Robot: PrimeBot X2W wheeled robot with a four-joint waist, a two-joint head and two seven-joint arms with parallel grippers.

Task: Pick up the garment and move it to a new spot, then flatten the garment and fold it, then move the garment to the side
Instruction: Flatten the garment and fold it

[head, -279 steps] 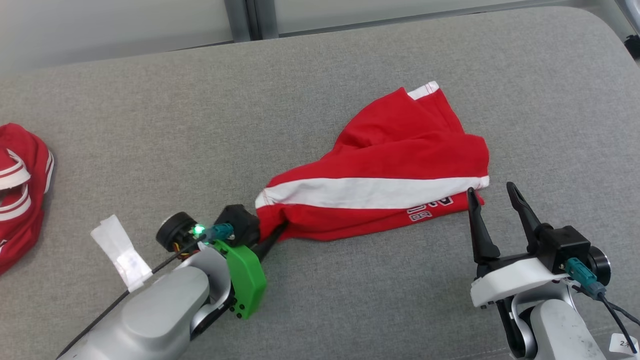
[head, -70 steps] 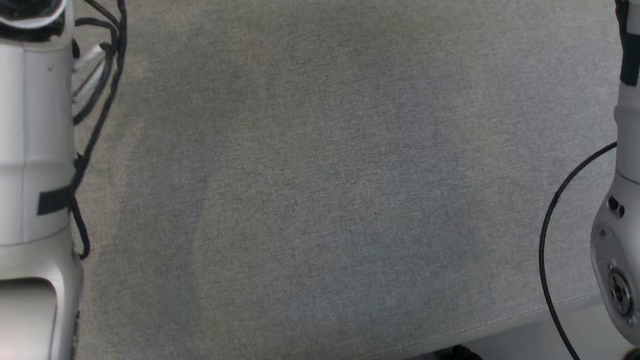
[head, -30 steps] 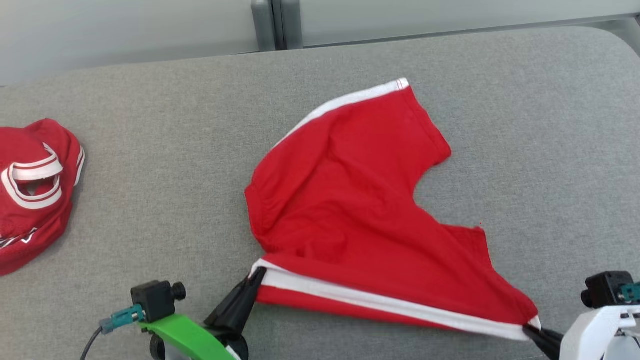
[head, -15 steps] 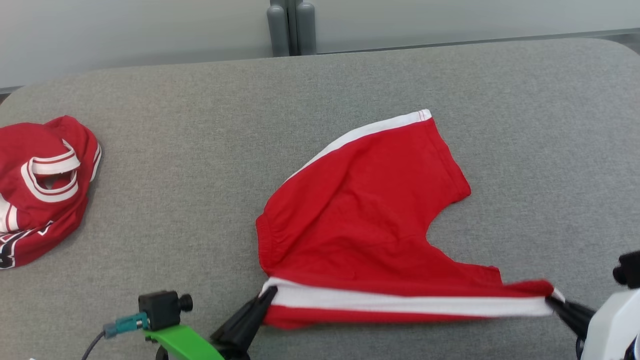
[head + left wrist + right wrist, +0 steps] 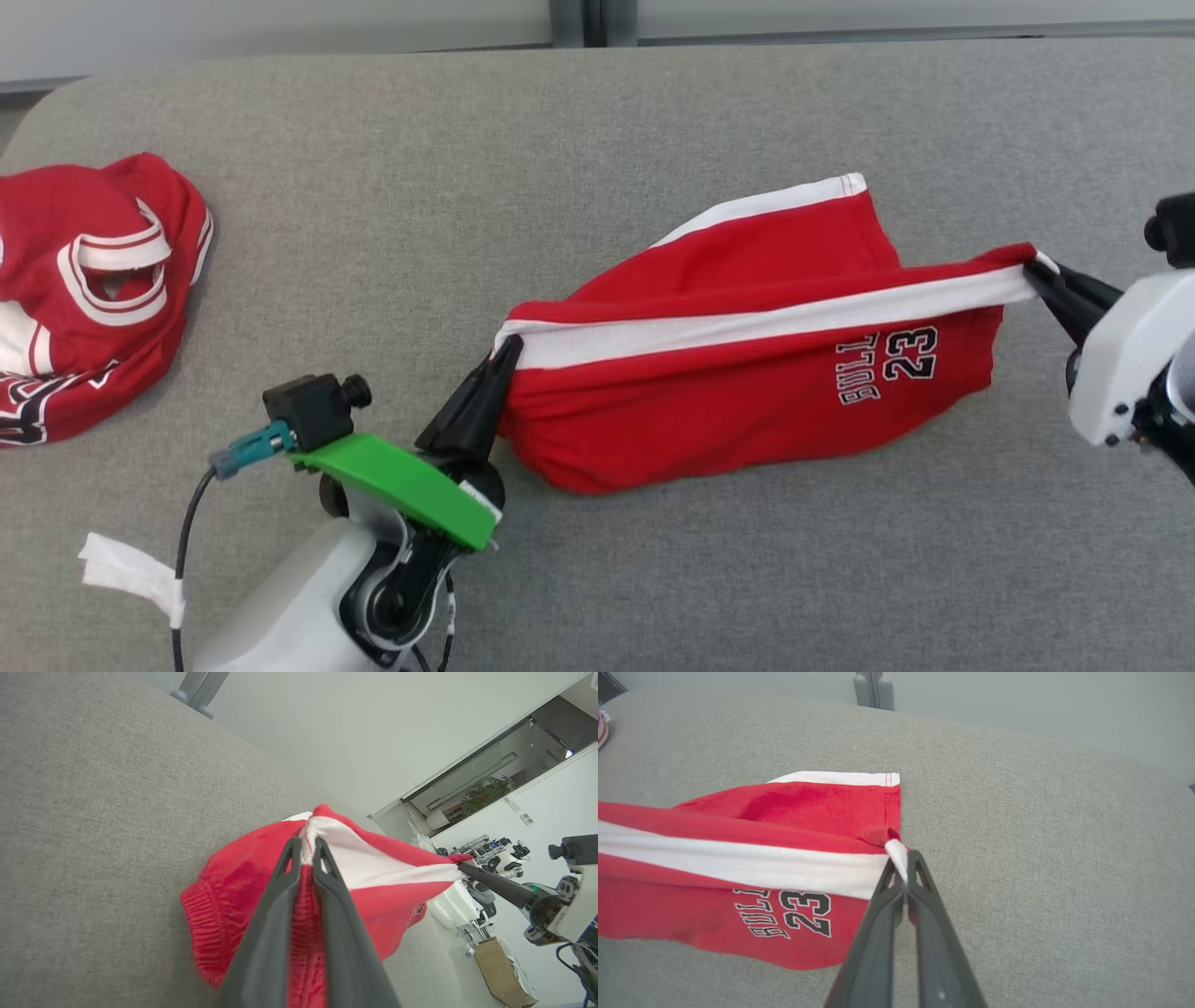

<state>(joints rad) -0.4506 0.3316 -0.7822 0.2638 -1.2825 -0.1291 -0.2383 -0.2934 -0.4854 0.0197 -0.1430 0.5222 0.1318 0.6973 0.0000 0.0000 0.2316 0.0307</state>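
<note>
We hold the garment (image 5: 747,401), soft red knit shorts with a broad white side stripe, stretched over the woven grey cushion (image 5: 420,168) from the centre of the head view out toward 3 o'clock. Our left gripper (image 5: 504,353), at 7 o'clock of centre, is pinched tight on the waistband end of the stripe. Our right gripper (image 5: 1034,271), at 3 o'clock, is pinched tight on the hem end. The stripe runs taut between them, and the red cloth below sags to the cushion.

The right wrist view gives the black-outlined "23" print and the stitched hem of the far leg, lying flat at 11 o'clock. The left wrist view gives the puckered elastic waistband and, at 4 o'clock, a cardboard box (image 5: 502,963) in the room beyond.

A crumpled red-and-white jersey (image 5: 93,280) at 9 o'clock in the head view is cut off by the frame. We cannot read the lettering beside the number in full.
</note>
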